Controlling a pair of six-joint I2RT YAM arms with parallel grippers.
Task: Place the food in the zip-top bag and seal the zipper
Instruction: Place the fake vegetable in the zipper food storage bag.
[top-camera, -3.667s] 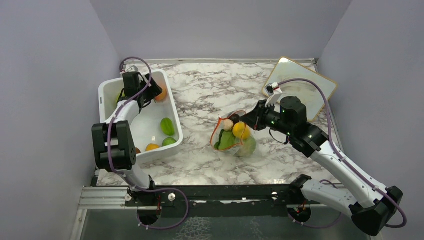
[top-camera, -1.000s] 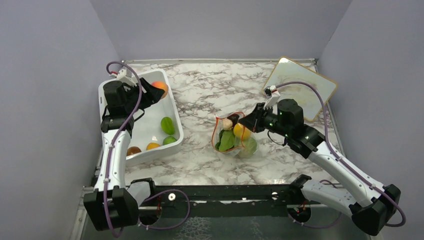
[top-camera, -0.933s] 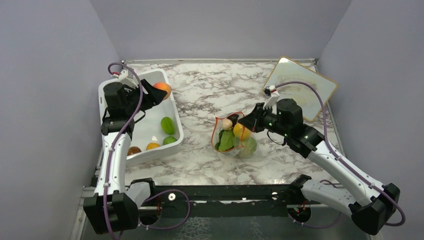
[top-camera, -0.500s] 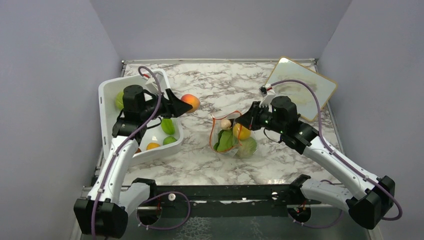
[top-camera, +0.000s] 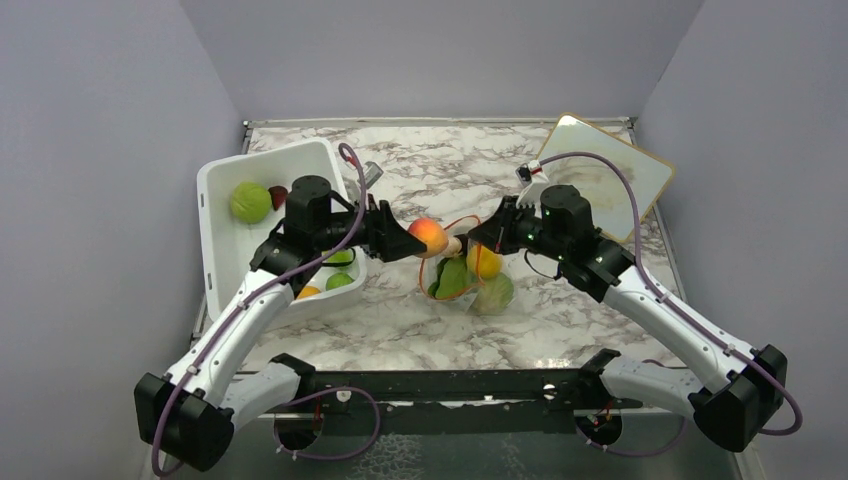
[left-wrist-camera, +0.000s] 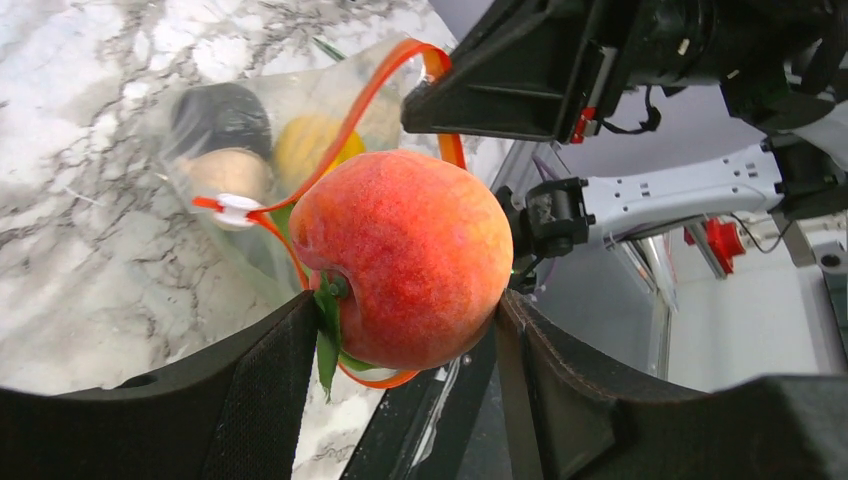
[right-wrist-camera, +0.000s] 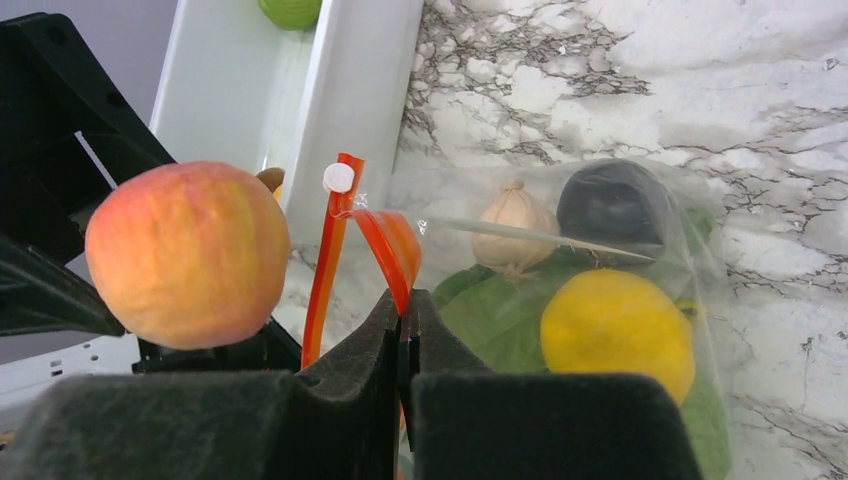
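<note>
**Peach held at the mouth of the bag**

The left gripper (left-wrist-camera: 405, 310) has its two fingers set fairly wide around a peach (left-wrist-camera: 405, 255), one pad on each side, and holds it clear of the marble table (top-camera: 420, 170). The zip-top bag (top-camera: 470, 280) lies just beyond the gripper's tips. Seen from the left wrist, the peach overlaps the bag's raised red-orange zipper (left-wrist-camera: 350, 120).

The right gripper (right-wrist-camera: 403, 310) is pinched tight on the zipper strip (right-wrist-camera: 395, 245) and lifts that edge of the bag's mouth. The white slider tab (right-wrist-camera: 338, 178) stands just above and to the left of its closed tips. The peach hangs close to the left of this gripper, apart from it.

Past the right gripper's fingers, the bag holds a yellow fruit (right-wrist-camera: 617, 322), a beige bulb (right-wrist-camera: 515, 225), a dark round piece (right-wrist-camera: 612, 205) and a green leaf (right-wrist-camera: 490, 300).

Behind the left gripper, beside its arm, sits the white tub (top-camera: 212, 230). It contains a round green fruit (top-camera: 250, 201), a smaller green piece (top-camera: 340, 282) and an orange one (top-camera: 306, 292).
</note>
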